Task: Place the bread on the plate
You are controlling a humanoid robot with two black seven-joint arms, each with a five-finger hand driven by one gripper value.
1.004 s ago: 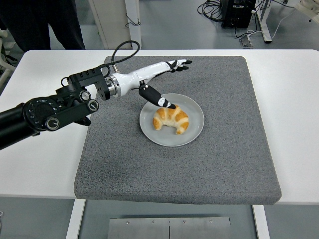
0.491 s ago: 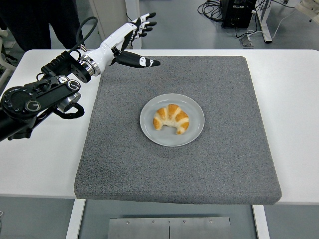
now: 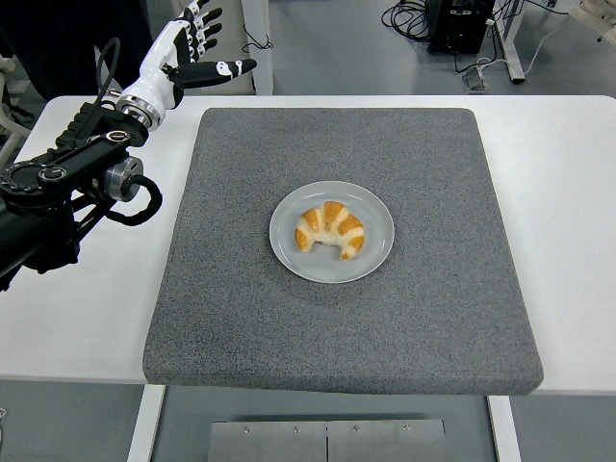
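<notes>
A golden croissant (image 3: 330, 229) lies on a round grey plate (image 3: 375, 252) in the middle of a dark grey mat (image 3: 337, 318). My left hand (image 3: 197, 43) is raised above the table's far left corner, well away from the plate. Its fingers are spread and it holds nothing. My black left arm (image 3: 58, 192) comes in from the left edge over the white table. My right arm is not in view.
The white table (image 3: 558, 192) extends on both sides of the mat. A person in dark clothes (image 3: 67, 38) stands beyond the far left of the table. Cables and a black box (image 3: 457, 24) lie on the floor behind.
My left hand has drawn back from beside the croissant on the plate, up and to the left, to the table's far left corner. The croissant stays on the plate.
</notes>
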